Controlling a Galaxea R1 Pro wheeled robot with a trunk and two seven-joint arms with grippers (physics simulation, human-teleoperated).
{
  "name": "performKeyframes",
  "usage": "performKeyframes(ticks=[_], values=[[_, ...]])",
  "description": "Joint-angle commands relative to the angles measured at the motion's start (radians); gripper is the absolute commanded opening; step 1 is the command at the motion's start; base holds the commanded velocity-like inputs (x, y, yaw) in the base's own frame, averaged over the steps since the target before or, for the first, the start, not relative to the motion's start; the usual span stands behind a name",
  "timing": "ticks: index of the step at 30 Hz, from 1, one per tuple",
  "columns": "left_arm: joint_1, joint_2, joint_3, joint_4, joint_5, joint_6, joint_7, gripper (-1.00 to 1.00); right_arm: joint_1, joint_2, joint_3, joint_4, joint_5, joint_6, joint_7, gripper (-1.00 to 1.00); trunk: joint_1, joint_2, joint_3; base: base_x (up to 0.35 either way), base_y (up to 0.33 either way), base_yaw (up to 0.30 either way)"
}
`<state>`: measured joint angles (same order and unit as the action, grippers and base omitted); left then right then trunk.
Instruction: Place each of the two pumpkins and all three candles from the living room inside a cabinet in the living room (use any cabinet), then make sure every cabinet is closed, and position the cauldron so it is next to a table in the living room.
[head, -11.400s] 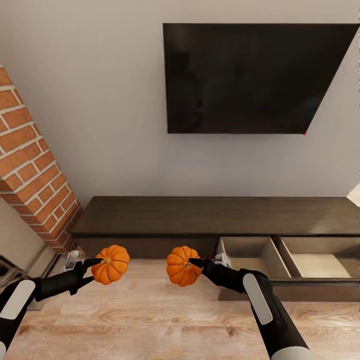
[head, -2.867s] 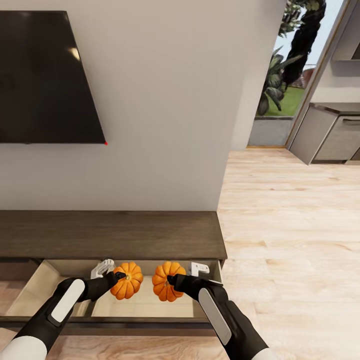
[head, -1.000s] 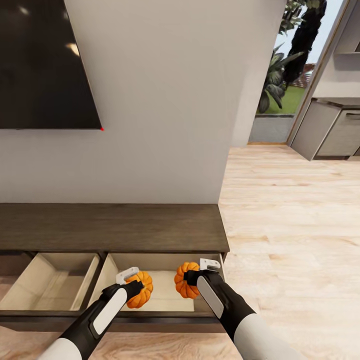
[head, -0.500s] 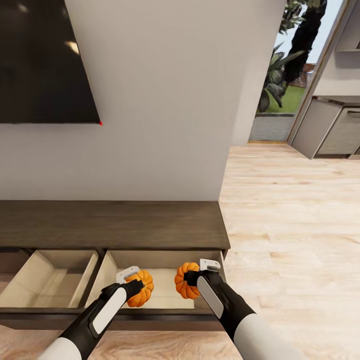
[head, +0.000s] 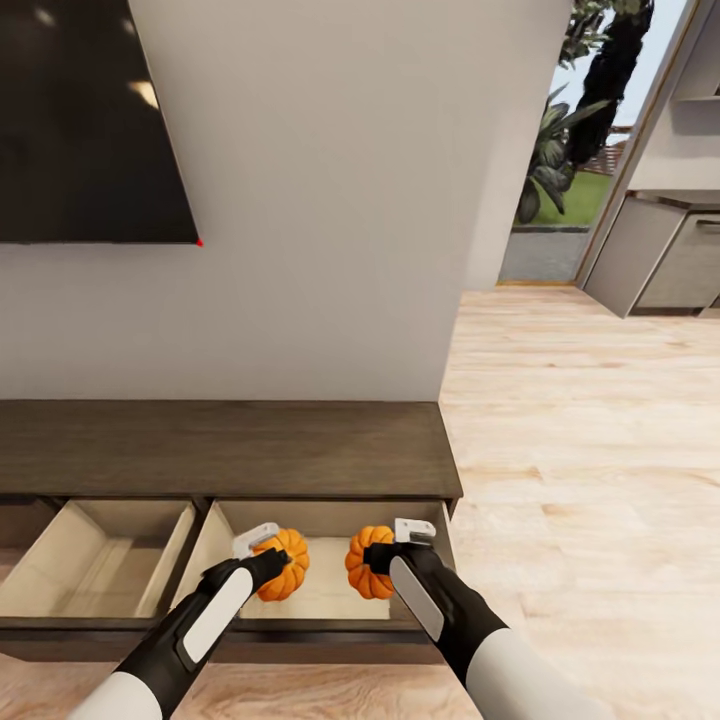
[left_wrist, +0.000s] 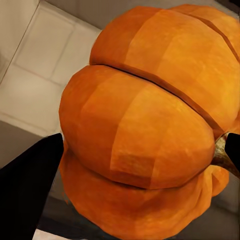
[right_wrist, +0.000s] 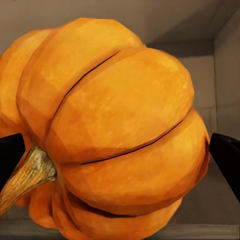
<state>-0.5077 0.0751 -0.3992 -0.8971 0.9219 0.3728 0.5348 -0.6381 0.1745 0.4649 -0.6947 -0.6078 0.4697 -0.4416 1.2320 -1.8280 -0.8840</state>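
Two orange ribbed pumpkins hang over the right open drawer (head: 330, 592) of the dark-brown cabinet (head: 230, 448). My left gripper (head: 272, 566) is shut on the left pumpkin (head: 286, 566), which looms large in the left wrist view (left_wrist: 150, 125) between dark fingertips (left_wrist: 30, 175). My right gripper (head: 372, 558) is shut on the right pumpkin (head: 362, 565), seen close with its tan stem in the right wrist view (right_wrist: 115, 135). Both pumpkins are held above the drawer's pale opening. The candles and the cauldron are out of view.
A second open drawer (head: 100, 560) lies to the left. A black TV (head: 90, 120) hangs on the wall above the cabinet. Wooden floor (head: 590, 470) stretches right toward a doorway with plants (head: 560, 150) and grey kitchen units (head: 660, 260).
Since half a second ago both grippers have shifted slightly forward with their pumpkins. Over the longer span I moved right along the cabinet and brought both pumpkins over the right drawer.
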Motion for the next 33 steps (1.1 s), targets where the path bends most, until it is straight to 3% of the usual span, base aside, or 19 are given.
performKeyframes(ticks=[1, 14, 29, 33], values=[[0.000, 0.000, 0.000, -0.001, -0.001, 0.002, 0.001, -1.00, 0.000, 0.000, 0.001, 0.000, 0.001, 0.000, 0.000, -1.00, 0.000, 0.000, 0.000, 0.226, 0.078, 0.000], [0.000, -0.001, -0.003, -0.003, -0.001, 0.006, 0.002, -1.00, 0.000, 0.000, 0.003, 0.000, 0.001, 0.000, 0.000, -1.00, 0.000, 0.000, 0.000, 0.101, 0.052, 0.000], [0.000, 0.009, -0.001, -0.001, -0.001, 0.041, -0.003, -1.00, 0.000, 0.000, 0.003, -0.003, -0.007, 0.008, 0.001, -1.00, 0.058, -0.105, -0.047, 0.002, 0.001, 0.000], [0.000, 0.013, 0.000, 0.001, -0.001, 0.048, -0.058, -1.00, 0.000, 0.000, 0.003, -0.005, -0.007, 0.007, 0.001, -1.00, 0.073, -0.133, -0.060, 0.000, 0.000, 0.000]])
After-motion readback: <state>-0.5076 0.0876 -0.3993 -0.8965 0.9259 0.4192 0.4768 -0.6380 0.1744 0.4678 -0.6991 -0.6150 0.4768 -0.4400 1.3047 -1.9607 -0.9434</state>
